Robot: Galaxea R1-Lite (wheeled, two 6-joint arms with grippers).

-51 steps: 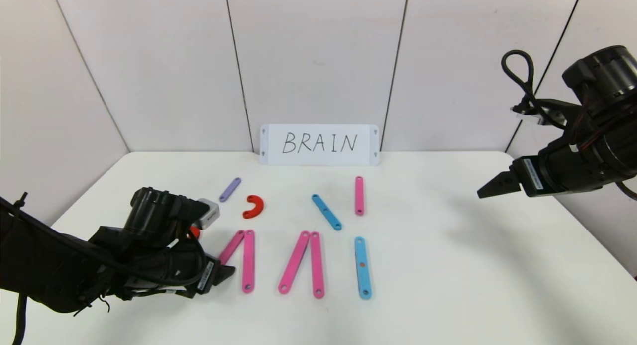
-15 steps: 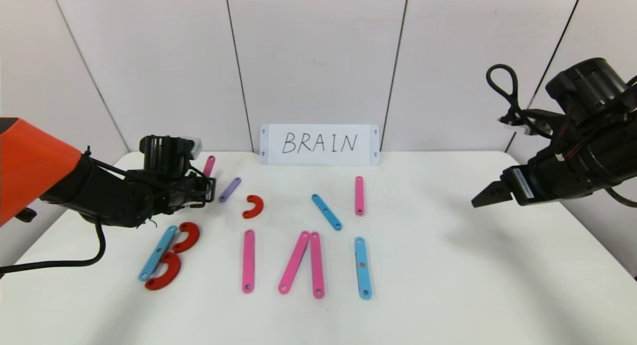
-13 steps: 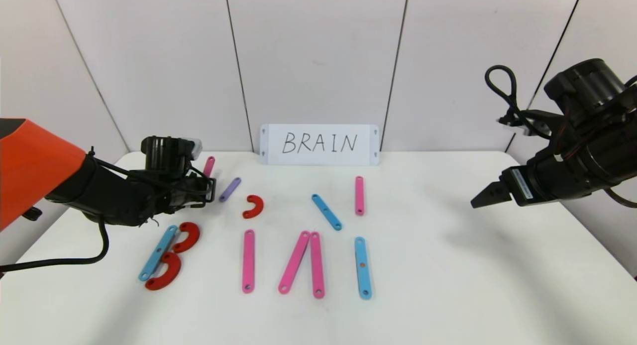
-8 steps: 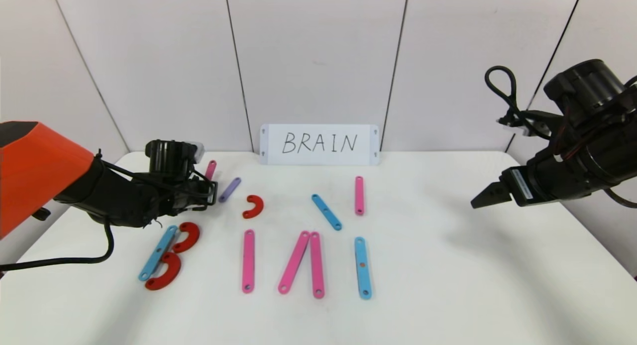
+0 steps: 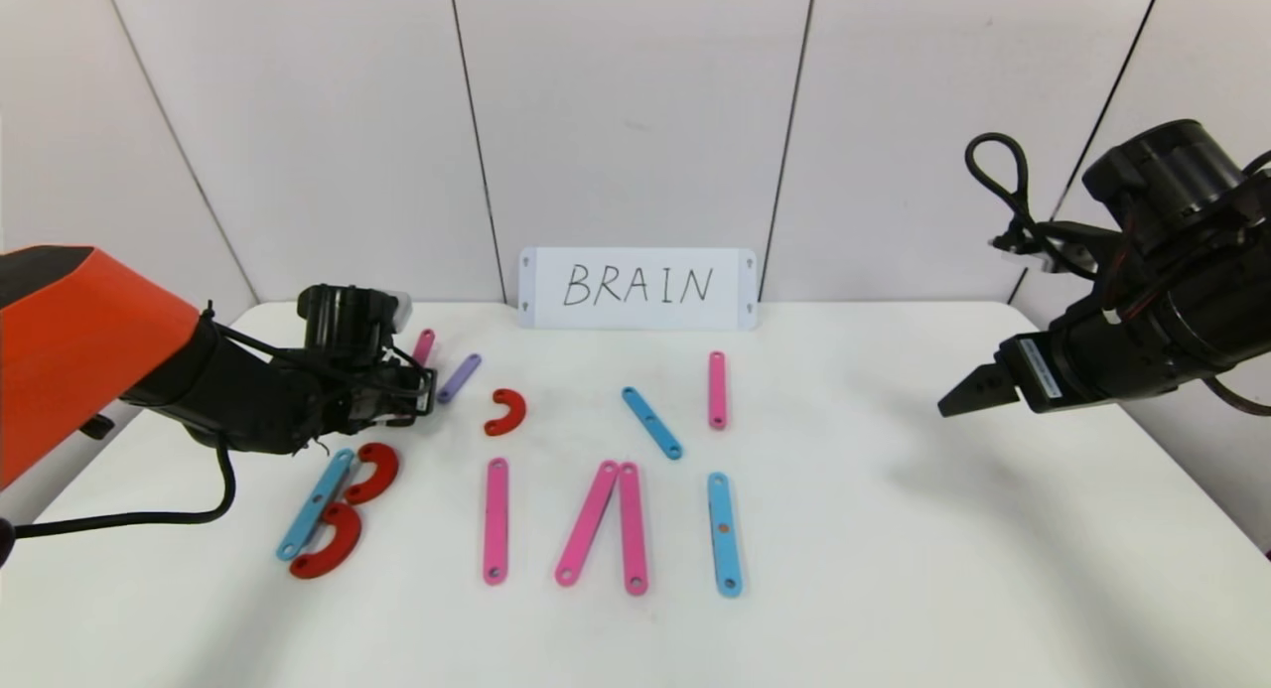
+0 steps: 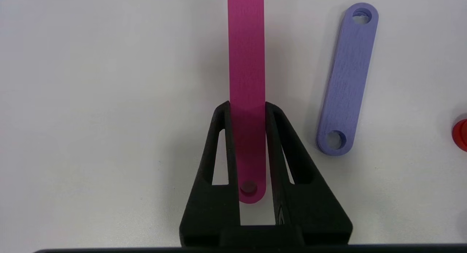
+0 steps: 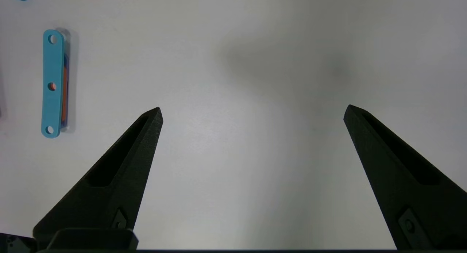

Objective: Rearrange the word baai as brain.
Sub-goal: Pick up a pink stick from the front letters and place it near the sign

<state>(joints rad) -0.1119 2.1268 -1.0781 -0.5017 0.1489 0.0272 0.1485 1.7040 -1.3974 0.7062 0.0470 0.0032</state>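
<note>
My left gripper (image 5: 425, 388) (image 6: 247, 107) is shut on one end of a pink strip (image 5: 424, 344) (image 6: 246, 56), low over the table's back left. The strip's far end points toward the wall. A purple strip (image 5: 459, 377) (image 6: 346, 81) lies just beside it, then a loose red curve (image 5: 506, 411). In the front row, a blue strip (image 5: 316, 502) and two red curves (image 5: 375, 471) form a B. Right of it lie a single pink strip (image 5: 495, 519), two pink strips (image 5: 588, 521) meeting at the top, and a blue strip (image 5: 725, 534) (image 7: 53, 83). My right gripper (image 5: 958, 400) (image 7: 253, 112) hangs open above the right side, holding nothing.
A white card (image 5: 636, 288) with BRAIN handwritten on it leans on the back wall. A short blue strip (image 5: 651, 422) and a short pink strip (image 5: 717, 389) lie behind the front row. Wall panels close off the table's back and sides.
The left gripper took one pink strip from the front row to the back left and, in the last second, crept right with it. The right arm barely shifted.
</note>
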